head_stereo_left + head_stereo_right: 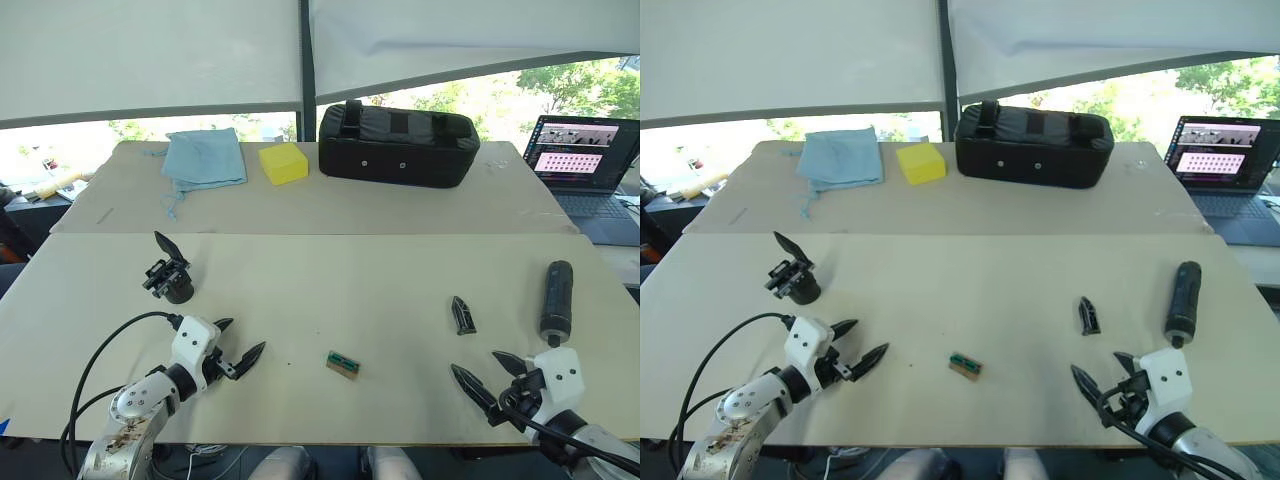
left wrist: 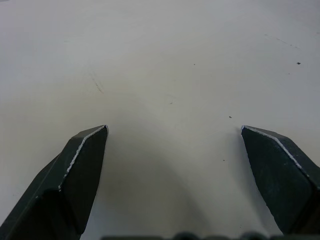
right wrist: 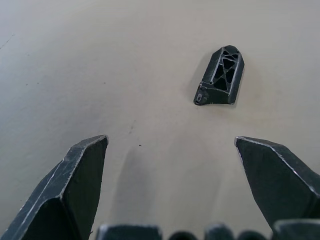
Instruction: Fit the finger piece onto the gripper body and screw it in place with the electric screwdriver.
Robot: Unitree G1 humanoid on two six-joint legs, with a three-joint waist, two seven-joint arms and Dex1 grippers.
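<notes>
- Both pincers hover spread and empty: left pincer [image 1: 233, 346], right pincer [image 1: 486, 375]
- Nothing picked up yet; the finger piece [image 1: 462, 315] lies just ahead of the right pincer, which should grasp it
- Gripper body [image 1: 170, 274] far left, electric screwdriver [image 1: 556, 298] right, on the table [image 1: 330, 280]

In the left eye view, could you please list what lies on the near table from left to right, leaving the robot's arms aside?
gripper body → small green-and-brown block → finger piece → electric screwdriver.
</notes>
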